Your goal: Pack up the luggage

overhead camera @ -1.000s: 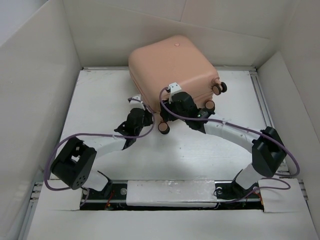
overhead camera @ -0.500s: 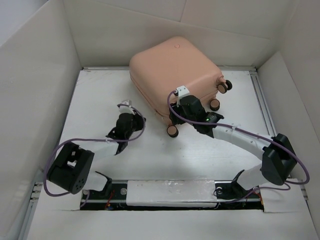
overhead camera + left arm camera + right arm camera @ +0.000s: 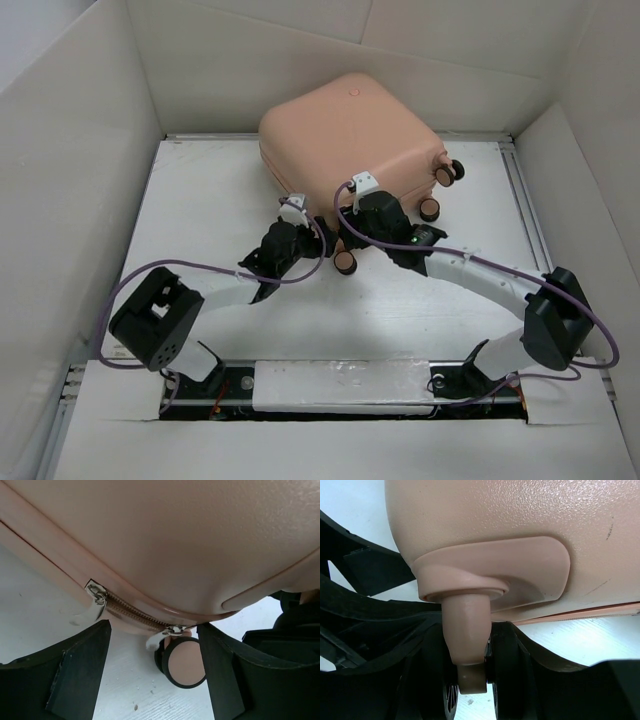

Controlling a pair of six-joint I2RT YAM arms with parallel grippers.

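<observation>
- Sitting toward twelve o'clock on the white table [image 3: 200, 200], the luggage [image 3: 350, 130] has its peach shell closed and tipped, with the round button [image 3: 353, 91] on the upper face.
- The left gripper [image 3: 152, 630] is at the case's seven o'clock corner. Its jaws stand apart with nothing between the pads, facing the zipper seam [image 3: 132, 612].
- Two metal zipper pulls hang from that seam in the left wrist view, one [image 3: 97, 600] at ten o'clock and one [image 3: 167, 632] near the middle, just above a caster wheel [image 3: 184, 662].
- The right gripper [image 3: 469, 680] is at the case's six o'clock edge with its fingers either side of a caster below the stem [image 3: 465, 630]. I cannot tell whether they are clamped on it or only flank it.
- Two more casters stick out at the shell's four o'clock side in the overhead view.
- Handling, as a judgement: the shell looks stiff, smooth and rounded, so narrow fingers would likely slide off any broad face. It should not dent.
- It probably weighs little and could roll or pivot on its casters when pushed.
- Best holds look like the caster stem or wheel for steadying the case, and a zipper pull for working the seam.
- Each pull is thin and free to swing, so it needs a square pinch near its root.
</observation>
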